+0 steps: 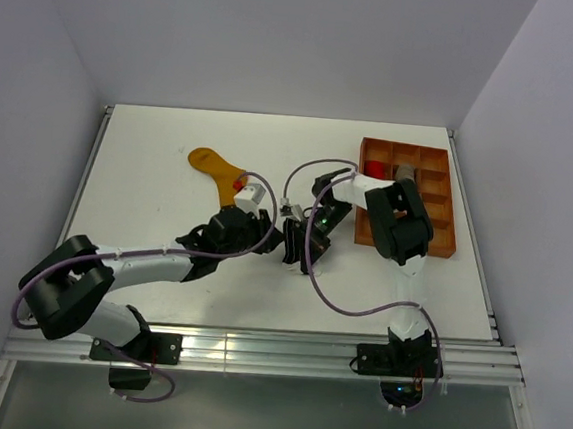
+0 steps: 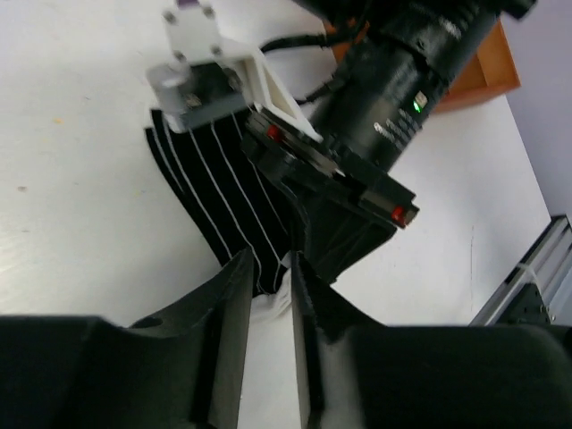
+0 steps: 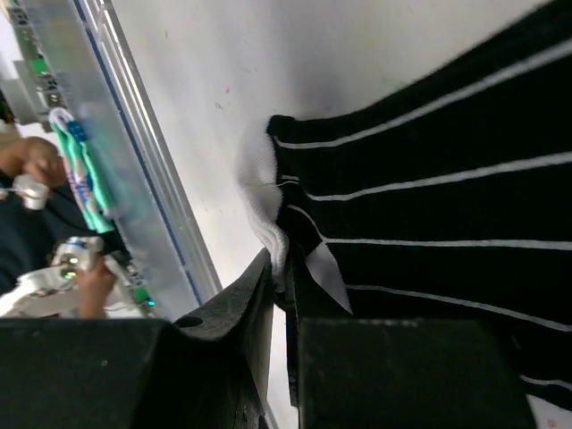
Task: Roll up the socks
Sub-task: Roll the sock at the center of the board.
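Tray is our marker. Both arms meet just left of it, over the striped sock. It lies flat on the table, not rolled at all. Mustard sock sits well left of the tray, left arm over one end of it.

Risk no. 1, imo: two grippers v. close together, only the right one on the sock. A turn to start the roll could knock finger on finger, or drag the whole sock toward the tray w/o curling it. Risk no. 2: thin bite, so fabric may slip out once there's tension.

Now the tools. Right gripper: fingers together, clamped on the sock's edge by the white toe. Left gripper: narrow gap, nothing between the fingers.
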Controlling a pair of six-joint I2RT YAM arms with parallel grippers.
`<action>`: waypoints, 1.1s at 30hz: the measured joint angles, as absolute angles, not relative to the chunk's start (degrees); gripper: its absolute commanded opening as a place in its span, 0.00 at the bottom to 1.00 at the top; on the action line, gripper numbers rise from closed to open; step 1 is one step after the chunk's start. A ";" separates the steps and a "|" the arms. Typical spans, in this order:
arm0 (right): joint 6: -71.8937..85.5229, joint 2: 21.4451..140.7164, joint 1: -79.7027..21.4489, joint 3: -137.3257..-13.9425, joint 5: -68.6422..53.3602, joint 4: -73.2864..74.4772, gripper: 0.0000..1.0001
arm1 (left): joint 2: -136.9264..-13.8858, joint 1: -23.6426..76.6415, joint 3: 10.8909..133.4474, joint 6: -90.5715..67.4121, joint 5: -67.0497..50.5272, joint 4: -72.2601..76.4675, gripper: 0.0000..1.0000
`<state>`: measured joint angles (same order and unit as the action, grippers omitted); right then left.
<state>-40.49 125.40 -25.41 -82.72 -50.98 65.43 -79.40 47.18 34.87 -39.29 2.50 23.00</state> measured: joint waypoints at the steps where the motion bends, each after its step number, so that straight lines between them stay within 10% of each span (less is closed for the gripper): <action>1: -40.32 125.82 -25.17 -82.94 -51.07 65.91 0.11 | -80.42 47.59 34.70 -38.85 2.11 23.79 0.33; 13: -39.92 128.16 -24.25 -85.56 -52.40 69.12 0.11 | -92.60 50.30 35.05 -36.03 -7.75 33.36 0.47; 33: -42.70 131.61 -21.85 -89.06 -54.65 74.81 0.11 | -101.67 50.57 37.12 -36.07 -12.40 37.06 0.41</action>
<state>-42.70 131.61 -21.85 -89.06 -54.65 74.81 -101.67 50.57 37.12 -36.07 -12.40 37.06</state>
